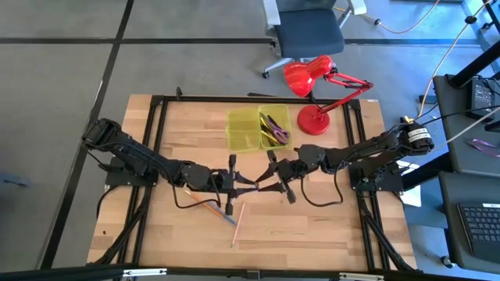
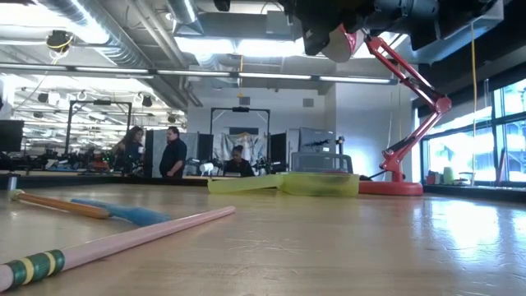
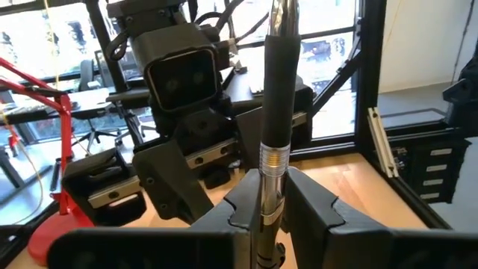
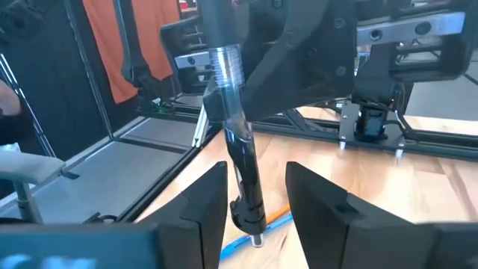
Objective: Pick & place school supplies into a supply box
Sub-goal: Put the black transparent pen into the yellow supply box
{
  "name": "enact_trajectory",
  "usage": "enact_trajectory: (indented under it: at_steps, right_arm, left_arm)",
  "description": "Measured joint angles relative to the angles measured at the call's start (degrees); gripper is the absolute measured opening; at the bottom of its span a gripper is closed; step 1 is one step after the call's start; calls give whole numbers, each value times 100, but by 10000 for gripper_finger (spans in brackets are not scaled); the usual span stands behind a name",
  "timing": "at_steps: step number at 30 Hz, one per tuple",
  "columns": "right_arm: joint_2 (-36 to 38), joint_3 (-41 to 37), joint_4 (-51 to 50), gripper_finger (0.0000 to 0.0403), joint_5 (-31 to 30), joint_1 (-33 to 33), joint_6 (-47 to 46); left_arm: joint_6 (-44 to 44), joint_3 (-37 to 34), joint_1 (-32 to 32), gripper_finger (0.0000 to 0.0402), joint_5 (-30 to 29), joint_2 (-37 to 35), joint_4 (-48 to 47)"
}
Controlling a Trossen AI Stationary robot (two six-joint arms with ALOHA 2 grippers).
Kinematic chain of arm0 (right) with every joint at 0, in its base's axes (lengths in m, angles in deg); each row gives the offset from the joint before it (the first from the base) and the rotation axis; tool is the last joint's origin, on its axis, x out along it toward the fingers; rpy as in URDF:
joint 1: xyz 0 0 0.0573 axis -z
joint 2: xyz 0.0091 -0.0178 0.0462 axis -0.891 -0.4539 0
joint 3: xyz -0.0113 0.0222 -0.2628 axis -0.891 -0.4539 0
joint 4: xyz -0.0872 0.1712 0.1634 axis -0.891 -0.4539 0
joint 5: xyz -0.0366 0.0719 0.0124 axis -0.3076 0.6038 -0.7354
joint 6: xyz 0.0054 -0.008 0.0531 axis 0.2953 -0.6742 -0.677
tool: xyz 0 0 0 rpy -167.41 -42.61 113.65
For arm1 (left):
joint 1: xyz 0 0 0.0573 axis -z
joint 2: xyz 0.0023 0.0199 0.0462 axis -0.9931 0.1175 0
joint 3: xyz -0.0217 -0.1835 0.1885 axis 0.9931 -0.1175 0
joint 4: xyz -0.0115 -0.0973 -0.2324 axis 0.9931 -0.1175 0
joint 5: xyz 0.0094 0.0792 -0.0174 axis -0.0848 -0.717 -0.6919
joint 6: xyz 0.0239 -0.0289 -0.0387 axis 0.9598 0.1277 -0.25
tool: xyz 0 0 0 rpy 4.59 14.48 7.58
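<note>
The left gripper [image 3: 272, 213] clamps a black pen [image 3: 278, 112] by its lower barrel; its free end reaches between the parted fingers [image 4: 202, 205] of the right gripper [image 4: 258, 202]. Light, stiff and slick, it wants a mid-barrel hold. The box [image 1: 258, 127] lies beyond, with open table between.

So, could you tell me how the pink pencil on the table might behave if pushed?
The pink pencil looks slim and round, so it would probably roll or skid on the smooth table. It seems straight and stiff, likely light. Lying flat, it may slip from jaws.
</note>
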Motion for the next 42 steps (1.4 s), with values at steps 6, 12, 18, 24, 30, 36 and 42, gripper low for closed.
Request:
enact_trajectory:
  at_steps: [6, 12, 18, 24, 30, 36, 42]
  right_arm:
    - [0, 0, 181, 141, -13, -106, 55]
    - [0, 0, 189, 141, -33, -142, 71]
    - [0, 0, 198, 141, -73, -140, 69]
    - [0, 0, 202, 118, -236, -142, 83]
    - [0, 2, 187, 69, -255, -138, 116]
    - [2, 2, 140, 42, -190, -148, 179]
    - [5, 4, 84, 44, -277, -149, 200]
  left_arm:
    - [7, 0, 1, 40, -240, 0, 2]
    - [7, 0, 5, 42, -258, 0, 5]
    - [6, 0, 1, 41, -393, 0, 15]
    - [46, 0, -43, 46, -397, 0, 18]
    - [44, 0, -65, 44, -366, 0, 20]
    - [279, 0, -80, 56, -50, -2, 18]
    - [365, 0, -78, 67, -16, -2, 5]
